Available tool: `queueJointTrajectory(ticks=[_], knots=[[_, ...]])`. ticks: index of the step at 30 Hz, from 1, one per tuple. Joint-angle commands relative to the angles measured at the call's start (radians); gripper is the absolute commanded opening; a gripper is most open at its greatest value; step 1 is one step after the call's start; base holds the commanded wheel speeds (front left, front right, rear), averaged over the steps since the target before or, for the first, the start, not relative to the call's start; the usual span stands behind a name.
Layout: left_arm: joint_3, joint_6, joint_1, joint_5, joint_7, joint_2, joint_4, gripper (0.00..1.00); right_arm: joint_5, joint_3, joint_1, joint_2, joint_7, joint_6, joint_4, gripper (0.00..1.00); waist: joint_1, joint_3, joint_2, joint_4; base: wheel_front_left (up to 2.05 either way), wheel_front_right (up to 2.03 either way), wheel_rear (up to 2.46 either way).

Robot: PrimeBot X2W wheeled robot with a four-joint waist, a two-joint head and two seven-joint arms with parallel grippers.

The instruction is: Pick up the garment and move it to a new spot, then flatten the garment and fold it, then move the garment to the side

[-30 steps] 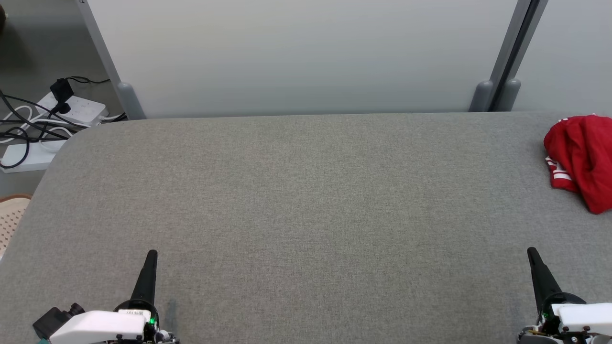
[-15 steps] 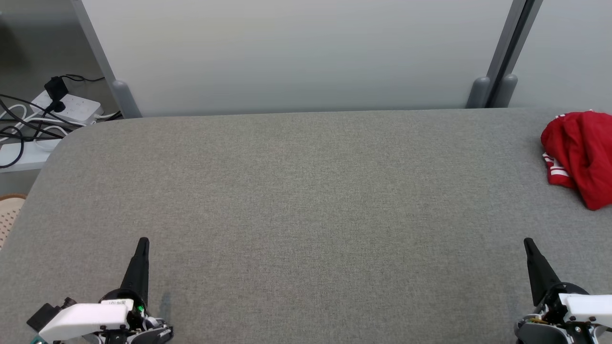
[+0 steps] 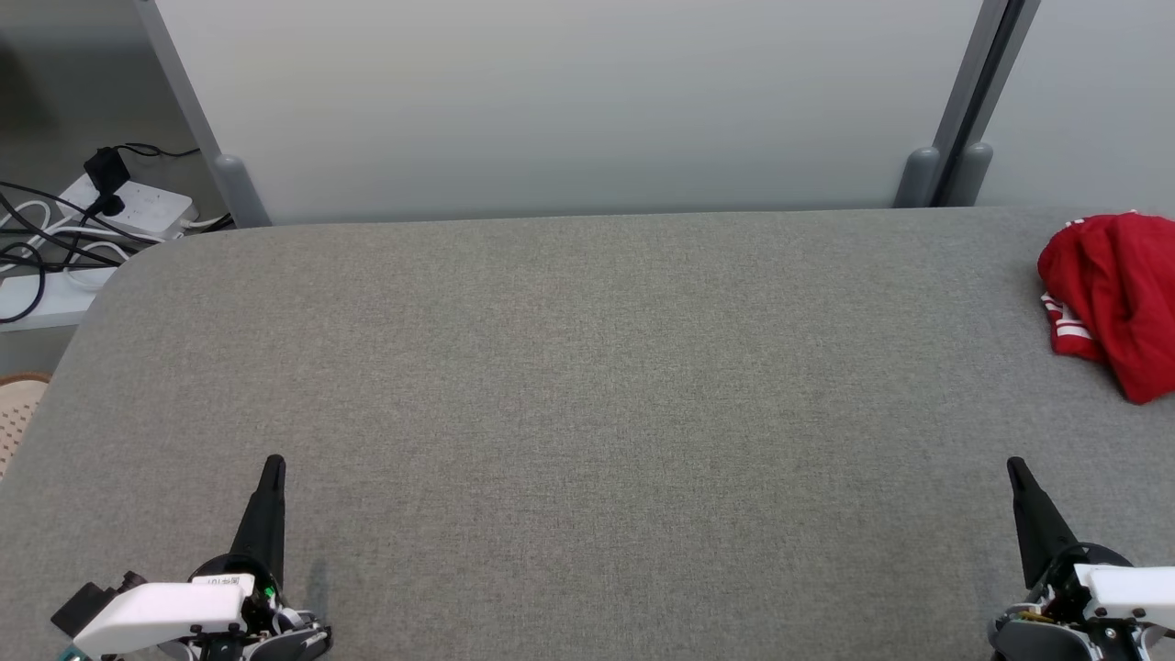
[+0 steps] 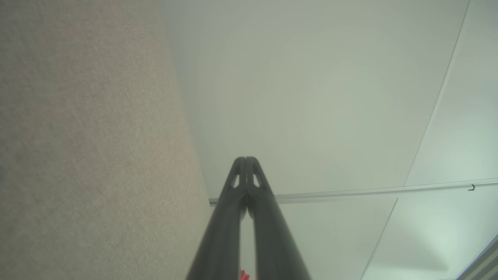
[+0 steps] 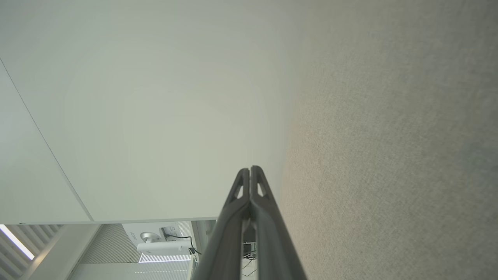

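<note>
The garment (image 3: pixel 1115 298) is a crumpled red piece with white stripes, lying bunched at the far right of the grey table (image 3: pixel 587 386), partly cut off by the head view's right edge. My left gripper (image 3: pixel 273 466) rests shut at the lower left, far from the cloth, holding nothing. My right gripper (image 3: pixel 1015 468) is shut at the lower right, a fair way in front of the garment. In the left wrist view the left gripper (image 4: pixel 246 159) has its fingers pressed together, and a red sliver of the garment (image 4: pixel 243 275) peeks between them at the bottom. The right gripper (image 5: pixel 249 169) is likewise shut and empty.
A pale partition wall (image 3: pixel 569 101) with grey posts (image 3: pixel 955 174) runs along the table's far edge. Power strips and black cables (image 3: pixel 101 216) lie on the floor beyond the table's left corner. A tan perforated object (image 3: pixel 16 413) sits at the left edge.
The head camera shifted slightly between the earliest frame and half a second ago, so everything sits a little higher and further left. Nothing has visibly moved since; both grippers stay shut.
</note>
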Motion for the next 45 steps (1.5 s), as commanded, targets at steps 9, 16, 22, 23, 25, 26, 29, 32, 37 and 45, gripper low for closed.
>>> queueJointTrajectory(ticks=[9,16,22,23,25,26,29,32,37,45], knots=[[0.034,-0.008,-0.054,-0.001,0.005,0.009,-0.022,0.0,0.012,0.014,-0.045,-0.015,0.008,0.005,-0.027,0.0,0.0,0.0,0.0,0.0,0.0,0.0,0.0],[0.034,-0.008,-0.054,-0.001,0.006,0.008,-0.022,0.0,0.012,0.014,-0.045,-0.015,0.008,0.005,-0.027,0.0,0.0,0.0,0.0,0.0,0.0,0.0,0.0],[0.035,-0.008,-0.054,0.0,0.006,0.008,-0.022,0.0,0.011,0.014,-0.045,-0.015,0.008,0.005,-0.027,0.0,0.0,0.0,0.0,0.0,0.0,0.0,0.0],[0.035,-0.008,-0.054,0.0,0.006,0.008,-0.022,0.0,0.011,0.014,-0.045,-0.015,0.008,0.005,-0.027,0.0,0.0,0.0,0.0,0.0,0.0,0.0,0.0],[0.035,-0.008,-0.054,0.0,0.007,0.008,-0.022,0.0,0.011,0.014,-0.045,-0.015,0.008,0.005,-0.027,0.0,0.0,0.0,0.0,0.0,0.0,0.0,0.0],[0.035,-0.008,-0.054,0.0,0.007,0.008,-0.022,0.0,0.011,0.014,-0.045,-0.015,0.009,0.005,-0.027,0.0,0.0,0.0,0.0,0.0,0.0,0.0,0.0],[0.036,-0.008,-0.054,0.0,0.007,0.008,-0.022,0.0,0.011,0.014,-0.045,-0.014,0.009,0.005,-0.027,0.0,0.0,0.0,0.0,0.0,0.0,0.0,0.0],[0.036,-0.008,-0.054,0.0,0.007,0.007,-0.022,0.0,0.011,0.014,-0.045,-0.014,0.009,0.005,-0.027,0.0,0.0,0.0,0.0,0.0,0.0,0.0,0.0],[0.036,-0.008,-0.054,0.001,0.007,0.007,-0.022,0.0,0.011,0.014,-0.045,-0.014,0.009,0.005,-0.027,0.0,0.0,0.0,0.0,0.0,0.0,0.0,0.0],[0.037,-0.008,-0.054,0.001,0.008,0.007,-0.022,0.0,0.011,0.013,-0.045,-0.014,0.009,0.005,-0.027,0.0,0.0,0.0,0.0,0.0,0.0,0.0,0.0]])
